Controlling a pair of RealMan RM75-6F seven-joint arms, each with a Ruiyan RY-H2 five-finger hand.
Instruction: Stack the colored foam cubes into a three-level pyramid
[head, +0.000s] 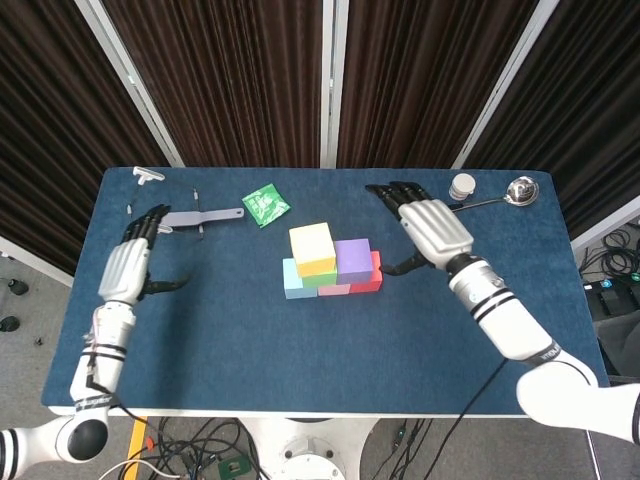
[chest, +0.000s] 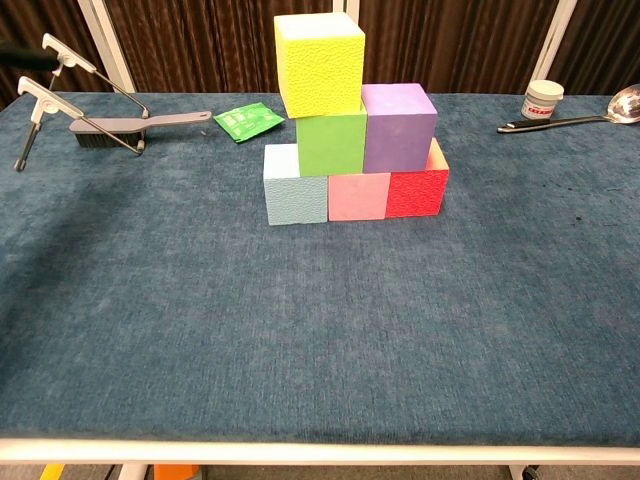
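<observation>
So the pyramid looked basically built at this point. Bottom row was the light blue cube (chest: 295, 184), pink cube (chest: 358, 195) and red cube (chest: 417, 191) side by side, touching. On those sat the green cube (chest: 331, 143) and purple cube (chest: 398, 126), and the yellow cube (chest: 319, 62) was on top. Catch: the yellow one sat mostly over the green cube and hung off toward 9 o'clock, twisted a bit, instead of straddling the green/purple seam.

The right hand (head: 430, 230) hovered with fingers spread, holding nothing, just off the stack at about 2 o'clock from it. From that hand the yellow cube lay toward 9 o'clock, nearly within reach. The left hand (head: 132, 266) was also open and empty, well apart from the stack, way out at 9 o'clock near the brush (chest: 140, 124).

My guess is that if anyone nudged the top cube toward 3 o'clock to centre it, the right hand was the obvious pick, being far nearer. Foam's light, so a clumsy poke could tip it
</observation>
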